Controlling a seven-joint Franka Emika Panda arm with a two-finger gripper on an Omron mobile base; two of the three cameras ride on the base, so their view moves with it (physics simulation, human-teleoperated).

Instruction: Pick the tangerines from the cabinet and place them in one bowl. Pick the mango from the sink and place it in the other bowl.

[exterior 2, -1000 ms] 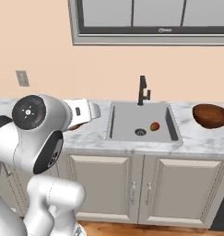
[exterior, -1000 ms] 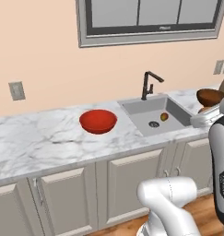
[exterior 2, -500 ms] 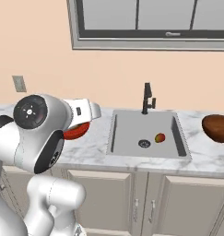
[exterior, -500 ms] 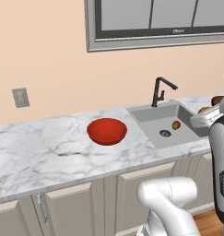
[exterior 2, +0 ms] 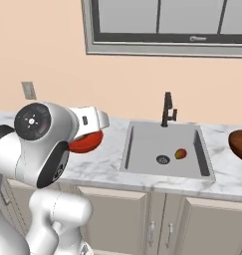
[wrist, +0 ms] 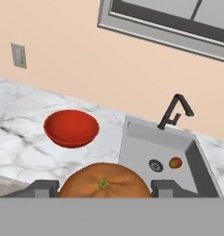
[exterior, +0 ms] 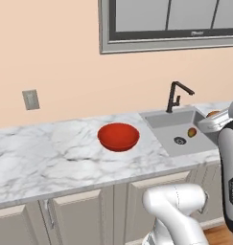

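Hand view, pincer clamping tangerine

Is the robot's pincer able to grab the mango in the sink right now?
Probably not yet. The pincer is already shut on a tangerine, so it has no room for the mango. The mango itself lies uncovered in the sink, beside the drain.

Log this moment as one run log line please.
gripper: shut on small bright orange tangerine | glossy red round bowl: empty, on marble counter | mottled oval mango: in grey sink
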